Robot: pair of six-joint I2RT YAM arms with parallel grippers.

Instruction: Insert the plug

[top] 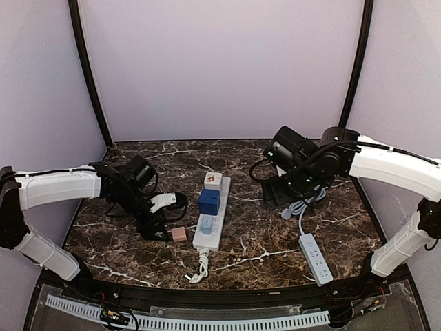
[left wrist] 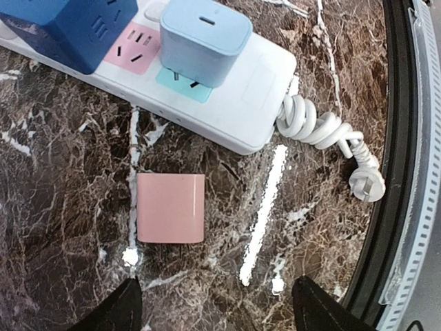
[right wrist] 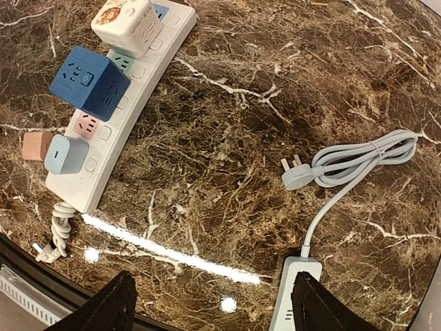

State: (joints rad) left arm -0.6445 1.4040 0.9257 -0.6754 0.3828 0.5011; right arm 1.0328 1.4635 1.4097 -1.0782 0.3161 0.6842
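Left gripper [left wrist: 220, 301] hangs low over the marble table [right wrist: 241, 103] with its fingers spread wide and nothing between them. From the left wrist camera we see the pink plug [left wrist: 170, 208] lying flat on the marble at about 11 o'clock from the gap between the fingers, close ahead but touching neither finger. It sits just beside the white power strip [left wrist: 262, 79], apart from it, and is in no socket.

On that strip, at 12 o'clock from the pink plug, a light-blue charger [left wrist: 204, 38] stands on the teal socket. The pink socket next to it is bare. A dark-blue cube adapter [left wrist: 65, 27] sits further along at 10 o'clock. In the right wrist view we also see a white cube adapter [right wrist: 127, 24] on the strip's far end. The strip's own white cord [left wrist: 317, 131] lies coiled at 3 o'clock from the pink plug, and its plug rests loose on the marble.

We find the right gripper [right wrist: 213, 301] parted just as widely and empty, well apart from the white strip. At 1 o'clock from it lies a grey plug [right wrist: 296, 176] on its looped cord. The grey power strip [right wrist: 289, 276] lies just beside its right finger.
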